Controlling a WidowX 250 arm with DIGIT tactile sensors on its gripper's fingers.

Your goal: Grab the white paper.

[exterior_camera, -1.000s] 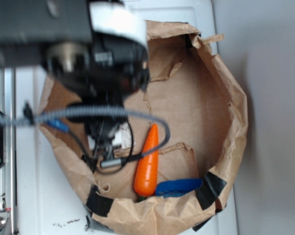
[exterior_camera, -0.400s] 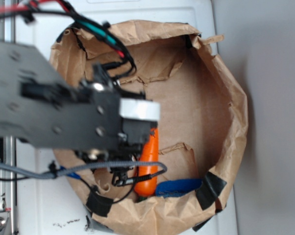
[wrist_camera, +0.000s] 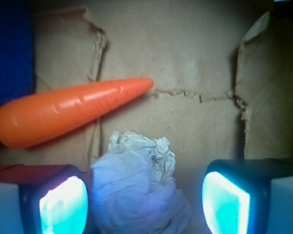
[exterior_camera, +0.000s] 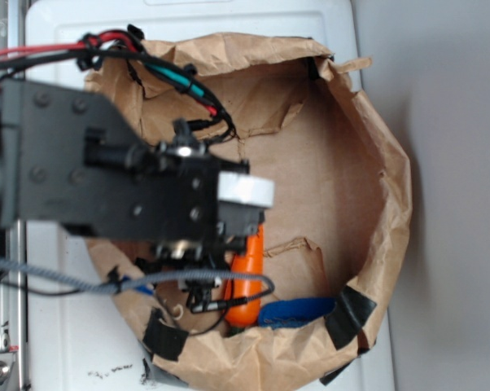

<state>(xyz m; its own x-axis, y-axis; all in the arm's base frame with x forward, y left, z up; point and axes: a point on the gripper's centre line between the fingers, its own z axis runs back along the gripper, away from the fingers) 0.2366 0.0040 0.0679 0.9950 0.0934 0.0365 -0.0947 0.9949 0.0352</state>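
Observation:
The white paper point(wrist_camera: 139, 187), a crumpled off-white wad, lies on the brown bag floor between the two fingers of my gripper point(wrist_camera: 145, 204). The gripper is open. The wad sits closer to the left pad point(wrist_camera: 64, 204) than to the right pad point(wrist_camera: 227, 202), which stands apart from it. In the exterior view my black arm point(exterior_camera: 139, 195) reaches over the left half of the bag and hides the paper.
An orange carrot point(wrist_camera: 68, 112) lies just beyond the wad, and shows under the arm point(exterior_camera: 247, 281) in the exterior view. A blue object point(exterior_camera: 298, 311) rests by the bag's near wall. The brown paper bag's rolled rim point(exterior_camera: 395, 204) rings everything. Cables point(exterior_camera: 180, 77) trail over the bag's back left.
The arm has swung across the left side of the bag and settled over the spot where the white paper lay. It now covers the paper in the exterior view.

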